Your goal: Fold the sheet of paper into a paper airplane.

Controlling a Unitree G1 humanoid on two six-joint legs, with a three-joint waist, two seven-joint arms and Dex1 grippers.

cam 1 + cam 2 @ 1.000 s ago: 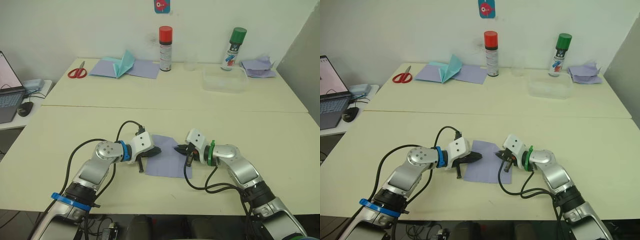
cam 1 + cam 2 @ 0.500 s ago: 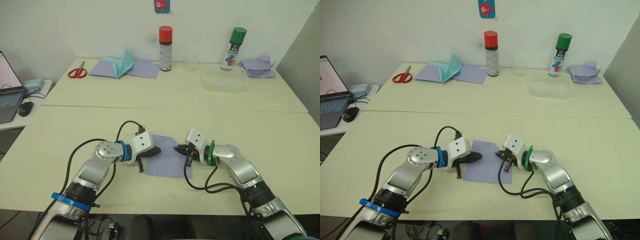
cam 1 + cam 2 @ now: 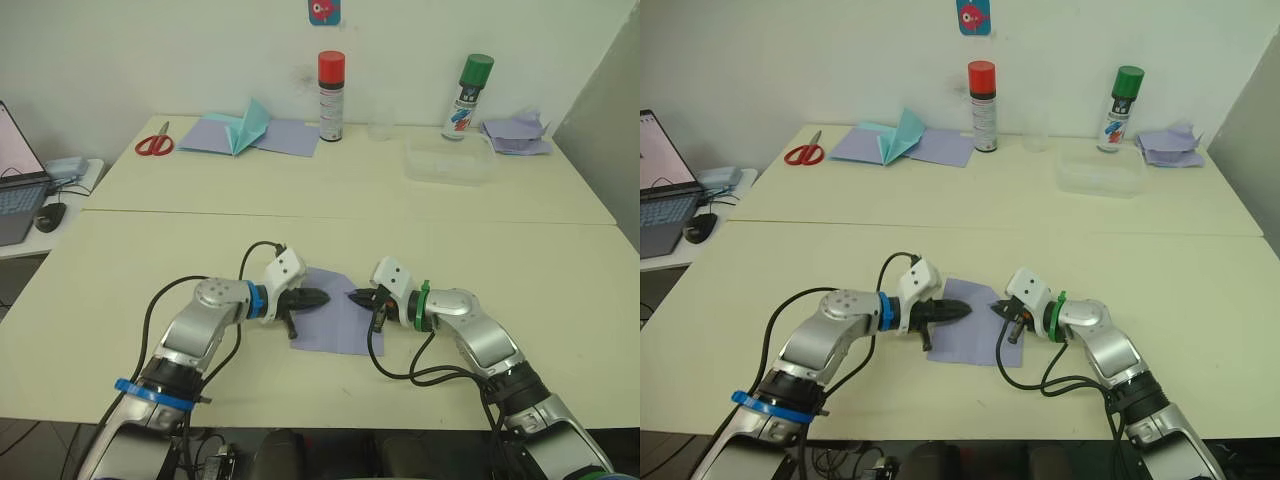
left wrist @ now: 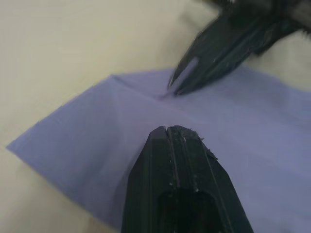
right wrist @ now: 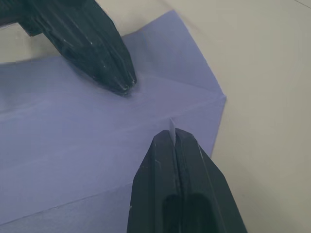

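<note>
Sheet of paper lies flat — left tool above it, closed.

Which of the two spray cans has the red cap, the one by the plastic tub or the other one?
The other one: the red-capped can stands beside the lavender sheets. The can by the tub has a green cap.
</note>
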